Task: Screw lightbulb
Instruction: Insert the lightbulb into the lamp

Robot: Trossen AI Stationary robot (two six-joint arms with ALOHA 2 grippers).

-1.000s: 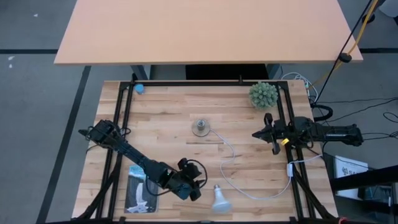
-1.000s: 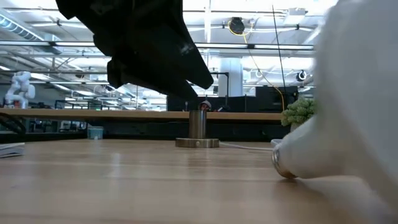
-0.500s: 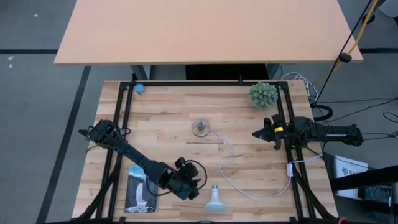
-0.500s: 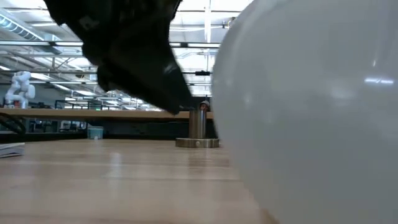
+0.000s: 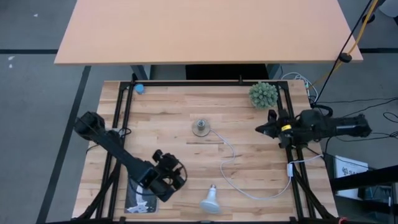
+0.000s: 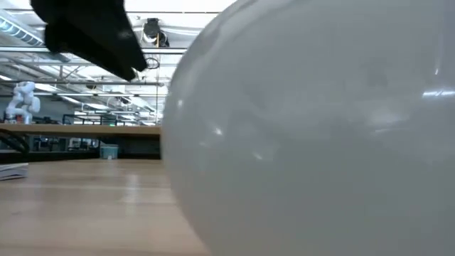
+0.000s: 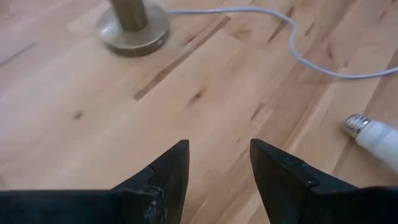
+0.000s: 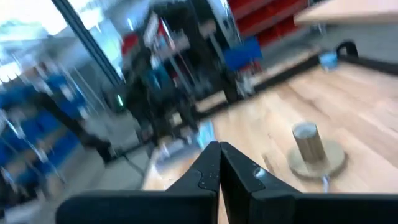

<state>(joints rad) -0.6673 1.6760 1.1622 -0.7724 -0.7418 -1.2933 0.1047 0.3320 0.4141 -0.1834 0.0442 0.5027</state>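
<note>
From above, I am seeing the lightbulb (image 5: 210,200) lying on its side near the front edge of the table (image 5: 168,109), its screw base pointing toward the middle. My left gripper (image 5: 166,177) is raised over the table and moving away from it, on the side of the packaging card (image 5: 138,199), holding nothing. The socket (image 5: 200,127) is standing well apart toward the table's centre, its white cord (image 5: 249,186) looping off to the right. My right gripper (image 5: 268,128) is waiting near the right edge, below the small green plant (image 5: 263,94).

At table height, the bulb's frosted globe (image 6: 313,135) is filling most of the picture, so it is lying right in front of that camera; a dark part of my left arm is showing at the upper left.

Through the left wrist, I am looking past two fingers (image 7: 168,174) standing apart with bare wood between them. The bulb's base end (image 7: 367,130) is showing off to one side, not between them, and the socket (image 7: 134,22) is ahead.

Through the right wrist, the fingers (image 8: 208,168) are pressed together, empty, pointing toward the socket (image 8: 311,149).

I judge the pick-up is not yet made. To do it well, I should be swinging the left gripper over the globe's widest part, closing gently, and keeping the threads free for the socket.
</note>
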